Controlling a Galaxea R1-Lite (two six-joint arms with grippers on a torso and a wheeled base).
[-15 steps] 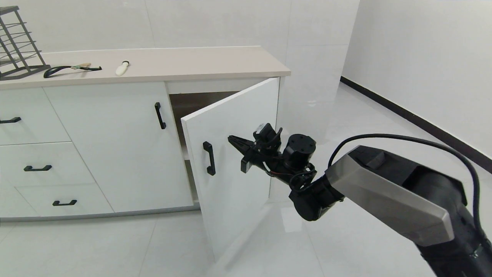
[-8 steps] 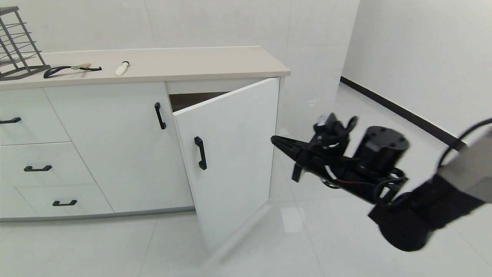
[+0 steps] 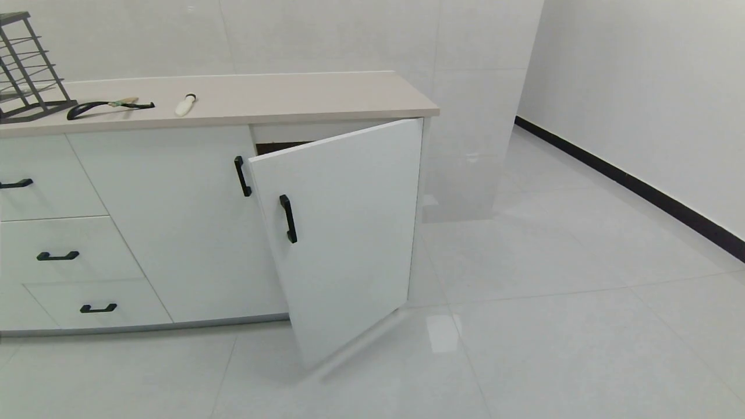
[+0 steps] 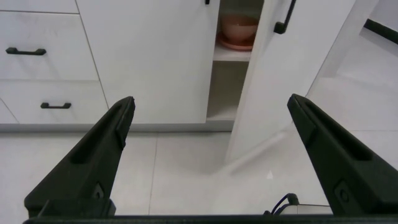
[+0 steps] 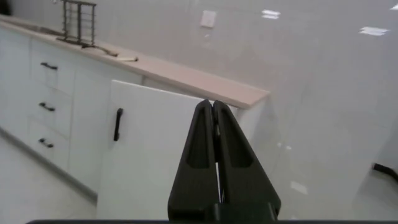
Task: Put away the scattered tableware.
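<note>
Our right gripper point(image 5: 212, 109) is pinched together, left gripper point(image 4: 211, 102) spread wide, both empty. The cabinet door point(image 3: 343, 233) hangs ajar; black utensil point(image 3: 107, 105) and white utensil point(image 3: 185, 103) lie on the tabletop point(image 3: 302, 93) at ten o'clock. We'd approach clear of that door.

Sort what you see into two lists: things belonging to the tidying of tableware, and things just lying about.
Job: black utensil and white-handled utensil on the countertop; half-open cupboard door; pink bowl stored behind it.
Just there: wire rack; drawers.
</note>
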